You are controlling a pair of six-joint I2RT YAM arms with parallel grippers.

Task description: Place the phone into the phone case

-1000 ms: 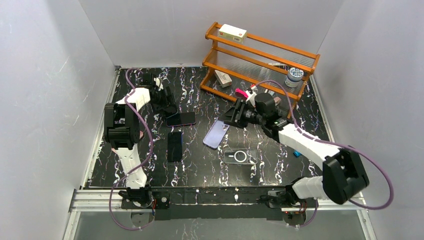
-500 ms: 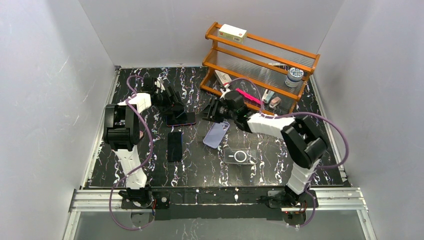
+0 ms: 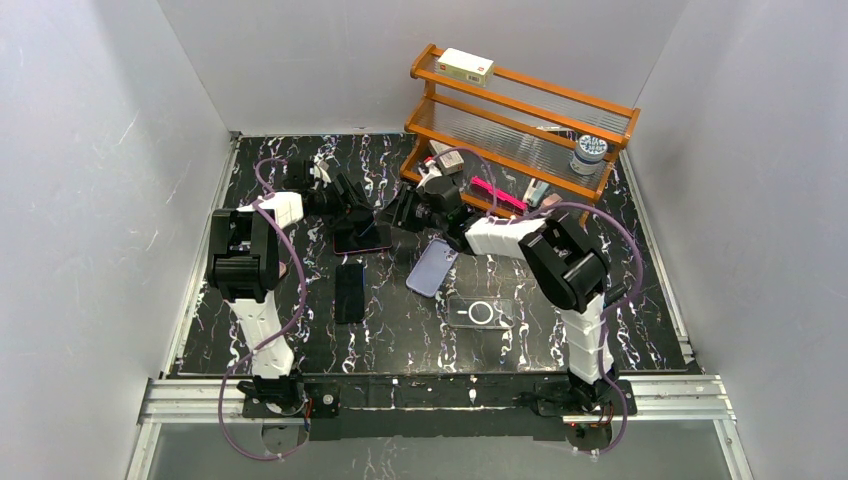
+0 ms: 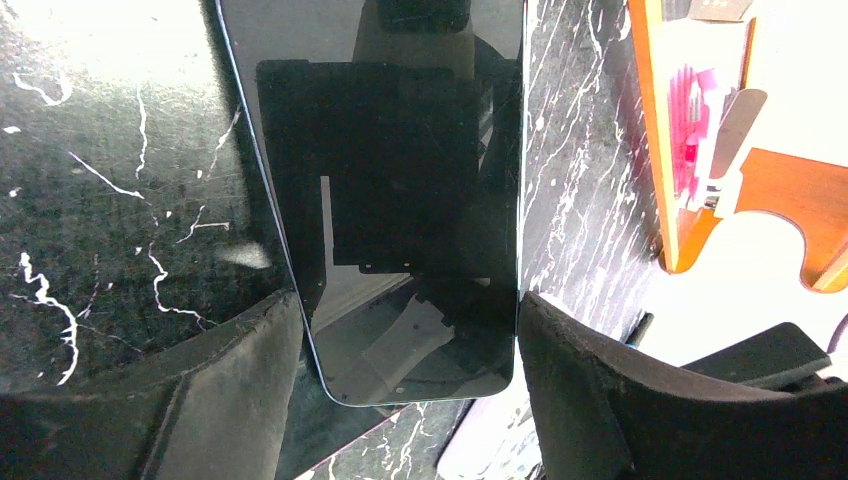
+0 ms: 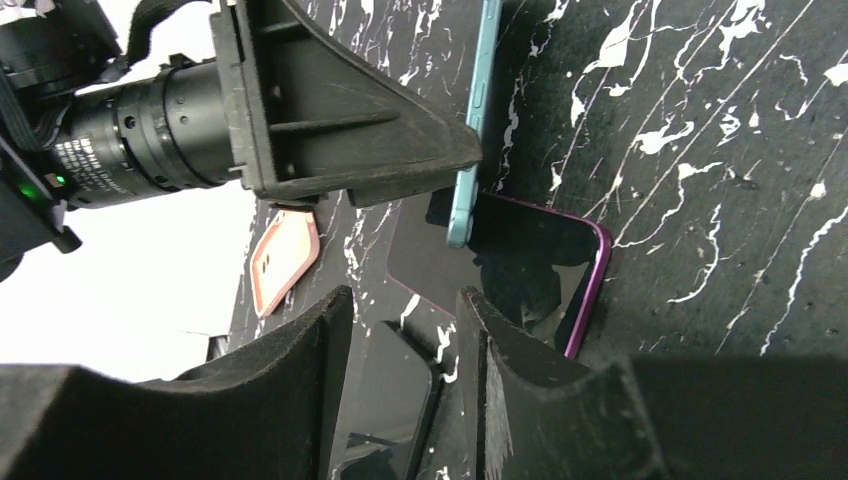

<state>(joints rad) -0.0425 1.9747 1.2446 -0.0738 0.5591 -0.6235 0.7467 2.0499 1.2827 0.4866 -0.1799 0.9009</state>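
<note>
Marbled table (image 3: pixel 620 250); right arm (image 3: pixel 497 236) outstretched leftward.

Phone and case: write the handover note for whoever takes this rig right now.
Left hand: shut on the blue-edged phone, one finger on each long edge. The phone is tilted, with its lower corner over another, purple-rimmed phone. Whether they touch cannot be told.
Right hand: open and empty, low beside that other phone.
Done: the phone is gripped.
Left: level the phone, seat it in the case, release.
Also there: a black phone and a clear case lie apart, nearer the arm bases.
</note>
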